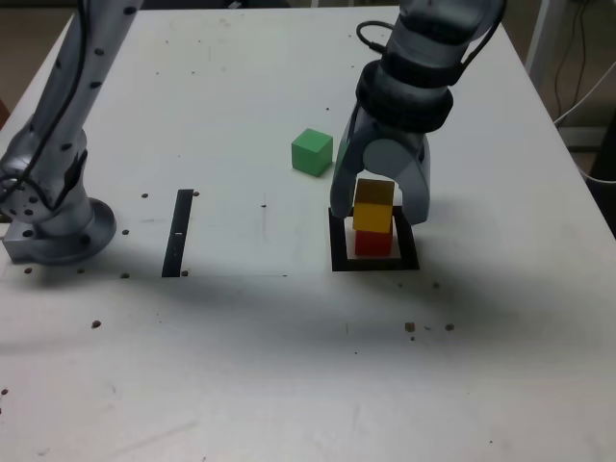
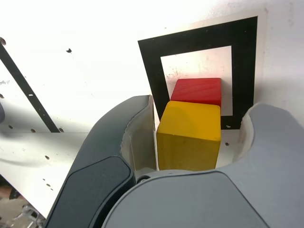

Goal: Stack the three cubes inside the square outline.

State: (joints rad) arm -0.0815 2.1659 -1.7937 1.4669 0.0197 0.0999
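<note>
1. At the far left of the exterior view stands the arm's base [image 1: 58, 226] on the white bench [image 1: 241, 366], at about nine o'clock from the square outline and well apart from it.
2. Next comes a narrow black strip [image 1: 177, 232] lying flat, its long axis running twelve to six o'clock; it plays no part in the stack.
3. The green cube [image 1: 312, 152] sits alone on the bench, at about ten o'clock from the tool [image 1: 381, 197] and near it, with bare bench between them. I judge this the bearing the coming move turns on: the tool must lift clear and swing toward ten o'clock to fetch it.
4. The square outline [image 1: 339, 252] holds the red cube [image 1: 374, 243] on its white centre, with the yellow cube [image 1: 373, 205] resting on top, roughly squared to it.
5. The tool straddles the yellow cube, jaws partly spread; the wrist view shows a white gap on one side of the yellow cube [image 2: 189, 137] and the other jaw close alongside, so I judge the cube is let go, not gripped.
6. Nothing blocks the path to the green cube; the risk is a jaw brushing the stack on the way up.
</note>
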